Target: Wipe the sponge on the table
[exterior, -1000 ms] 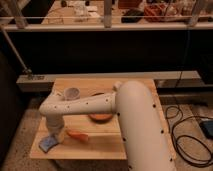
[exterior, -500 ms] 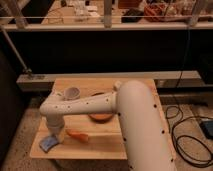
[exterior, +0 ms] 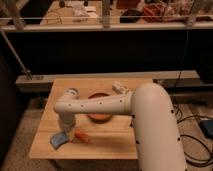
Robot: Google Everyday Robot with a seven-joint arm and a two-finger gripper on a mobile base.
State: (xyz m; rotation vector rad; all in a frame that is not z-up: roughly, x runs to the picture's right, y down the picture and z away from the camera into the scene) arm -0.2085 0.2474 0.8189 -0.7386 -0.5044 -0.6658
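Note:
The light-blue sponge (exterior: 58,140) lies flat on the wooden table (exterior: 115,142), near its front left corner. My gripper (exterior: 67,131) points down at the sponge's right edge, at the end of the white arm that reaches in from the right. It seems to touch the sponge, but the wrist hides the contact. An orange carrot-shaped piece (exterior: 82,135) lies just to the right of the gripper.
A round brown bowl (exterior: 99,113) sits mid-table, behind the forearm. A small white object (exterior: 119,87) rests near the table's back edge. Behind the table runs a long dark cluttered bench (exterior: 105,20) with railings. Cables lie on the floor at the right (exterior: 197,140).
The gripper and forearm have shifted slightly to the right, and the sponge has slid a little to the right with them. The carrot and bowl have stayed put.

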